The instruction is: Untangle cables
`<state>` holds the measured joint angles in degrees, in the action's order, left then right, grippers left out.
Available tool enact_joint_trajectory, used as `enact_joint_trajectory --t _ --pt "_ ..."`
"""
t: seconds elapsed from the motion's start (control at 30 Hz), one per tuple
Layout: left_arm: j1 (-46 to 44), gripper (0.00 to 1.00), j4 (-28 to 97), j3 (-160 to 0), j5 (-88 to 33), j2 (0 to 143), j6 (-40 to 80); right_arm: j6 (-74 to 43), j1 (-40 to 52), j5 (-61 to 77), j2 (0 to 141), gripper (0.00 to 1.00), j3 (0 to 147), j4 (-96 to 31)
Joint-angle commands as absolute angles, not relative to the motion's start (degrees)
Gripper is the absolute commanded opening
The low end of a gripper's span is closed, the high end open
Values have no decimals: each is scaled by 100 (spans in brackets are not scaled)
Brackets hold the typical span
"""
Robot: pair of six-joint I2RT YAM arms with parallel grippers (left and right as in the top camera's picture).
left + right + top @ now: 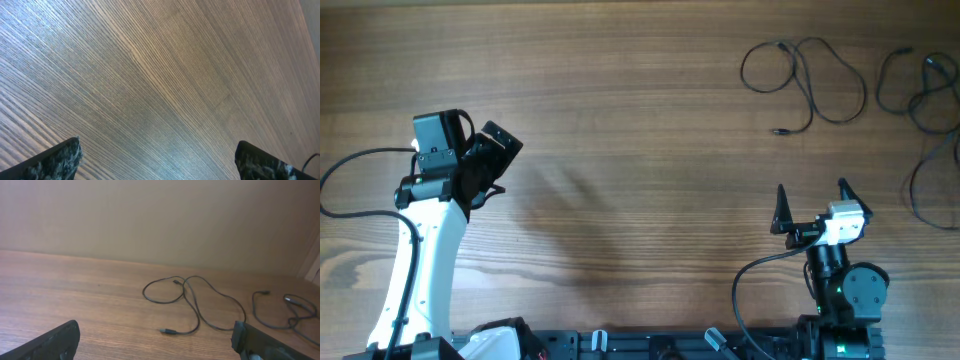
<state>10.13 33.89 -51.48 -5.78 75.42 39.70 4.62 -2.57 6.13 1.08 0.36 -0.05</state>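
One thin black cable (815, 85) lies in loose loops at the far right of the table, its plug end (779, 131) pointing left. A second black cable (928, 110) lies in loops at the right edge, partly cut off. They lie apart in the overhead view. In the right wrist view the first cable (192, 302) and the second (287, 311) lie ahead of the fingers. My right gripper (812, 205) is open and empty, near the table's front, below the first cable. My left gripper (485, 165) is open and empty over bare wood at the left.
The wooden table (620, 120) fills the view. The left wrist view shows only wood grain (160, 75) between the fingers. A beige wall (160, 215) stands behind the table. Thick black arm wires (350, 170) loop at the left edge.
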Motion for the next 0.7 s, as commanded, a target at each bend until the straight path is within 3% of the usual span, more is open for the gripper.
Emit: enact_joint_trajectory --t 0.0,0.37,0.53,0.67 --pt "1039 100 3374 -5144 -482 7496 3898 548 -285 596 16 100 30 14" --pt "1039 100 3242 -5144 -589 7487 3918 548 -285 596 16 100 30 14" --pt "1039 100 3083 -5144 -1955 7124 2237 545 -285 596 16 100 30 14" --pt "1039 100 3236 -5140 -2152 6018 1647 548 -285 596 19 100 30 16"
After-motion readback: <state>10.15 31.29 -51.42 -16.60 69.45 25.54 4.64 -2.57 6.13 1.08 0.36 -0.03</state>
